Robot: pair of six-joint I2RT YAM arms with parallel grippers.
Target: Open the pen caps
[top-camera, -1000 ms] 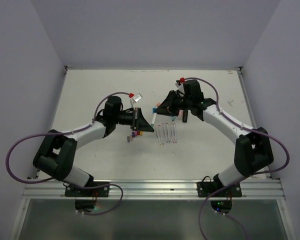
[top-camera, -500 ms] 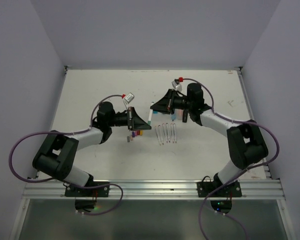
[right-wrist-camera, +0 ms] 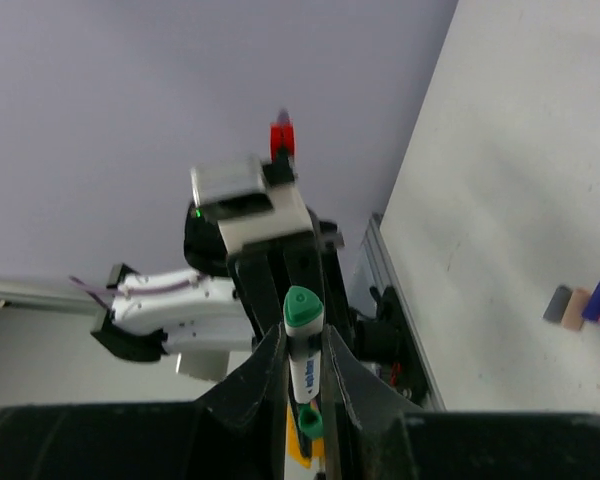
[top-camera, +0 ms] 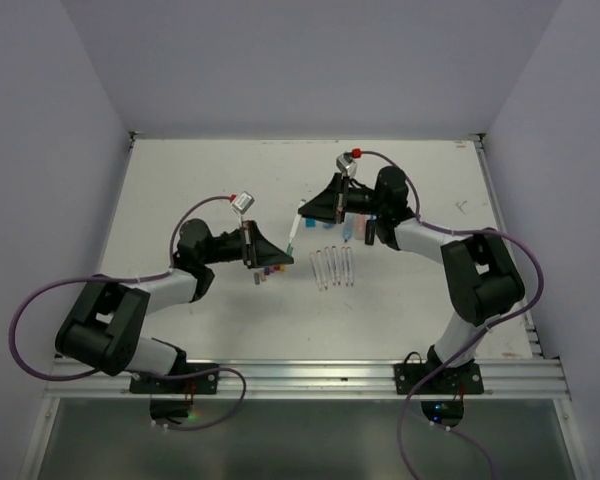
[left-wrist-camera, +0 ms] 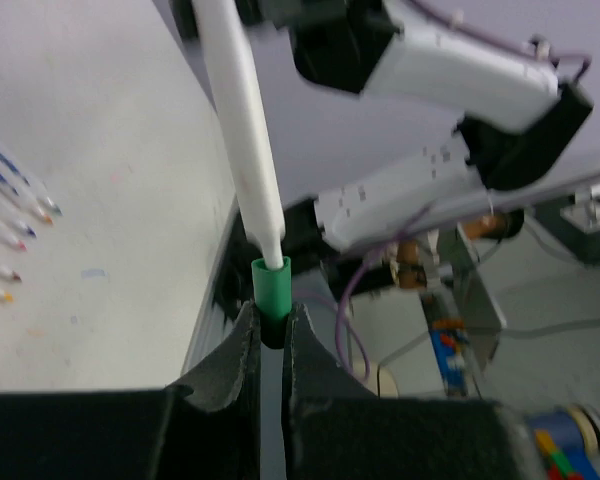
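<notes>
A thin white pen (top-camera: 295,228) spans between my two grippers above the table. My left gripper (top-camera: 282,258) is shut on its green cap (left-wrist-camera: 271,292); in the left wrist view the white barrel (left-wrist-camera: 242,130) runs up out of the cap's mouth. My right gripper (top-camera: 306,208) is shut on the barrel (right-wrist-camera: 302,372), whose green end (right-wrist-camera: 302,306) sticks out past the fingertips. Loose small caps (top-camera: 268,270) lie on the table below the left gripper and show at the edge of the right wrist view (right-wrist-camera: 585,304).
A row of several uncapped white pens (top-camera: 335,266) lies mid-table, also in the left wrist view (left-wrist-camera: 10,225). Blue and pink highlighter pieces (top-camera: 358,230) lie under the right arm. The white table (top-camera: 180,190) is walled at left, back and right.
Both grippers have shifted left with the pen held between them. The left arm has drawn back and the right wrist has swung further left. The pen now tilts more.
</notes>
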